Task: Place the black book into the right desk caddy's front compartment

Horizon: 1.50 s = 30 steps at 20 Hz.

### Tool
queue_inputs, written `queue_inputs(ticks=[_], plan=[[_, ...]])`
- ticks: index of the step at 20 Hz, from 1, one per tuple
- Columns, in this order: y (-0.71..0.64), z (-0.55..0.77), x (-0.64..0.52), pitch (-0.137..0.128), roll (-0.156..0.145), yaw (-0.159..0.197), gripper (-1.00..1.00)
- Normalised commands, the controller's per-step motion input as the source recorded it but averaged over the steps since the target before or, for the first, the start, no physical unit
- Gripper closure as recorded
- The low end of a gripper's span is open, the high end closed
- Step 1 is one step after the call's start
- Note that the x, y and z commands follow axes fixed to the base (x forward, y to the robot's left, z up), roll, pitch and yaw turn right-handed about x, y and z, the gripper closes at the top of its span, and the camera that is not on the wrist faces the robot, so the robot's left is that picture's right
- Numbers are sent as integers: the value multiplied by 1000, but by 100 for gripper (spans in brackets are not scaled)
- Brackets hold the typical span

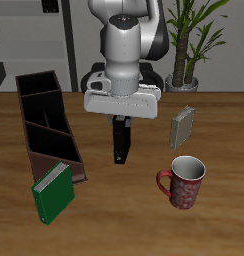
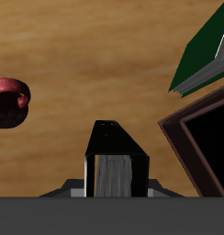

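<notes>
My gripper (image 1: 120, 121) is shut on the black book (image 1: 120, 141), which hangs upright below it over the middle of the table. In the wrist view the black book (image 2: 115, 158) shows its white page edges between my fingers. The right desk caddy (image 1: 46, 122) is a long maroon-brown box with a black inside and slanted dividers. It lies well to the side of the gripper. One corner of it shows in the wrist view (image 2: 202, 138).
A green book (image 1: 52, 190) leans at the caddy's front end and also shows in the wrist view (image 2: 204, 53). A grey book (image 1: 182, 126) stands on the other side of the gripper. A red mug (image 1: 183, 181) stands nearer the table's front edge; it also shows in the wrist view (image 2: 7, 99).
</notes>
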Motion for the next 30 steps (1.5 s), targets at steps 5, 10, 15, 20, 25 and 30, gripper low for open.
queue_inputs(ticks=[5,10,15,20,25,30], plan=[[-313,389,-383,-60,-26,74,100],[-289,257,-355,-39,-35,109,100],[-214,124,-285,-12,-34,66,100],[-240,172,-366,-39,-40,90,100],[-306,33,-275,-7,-57,88,100],[-232,18,-201,-3,-40,57,100]])
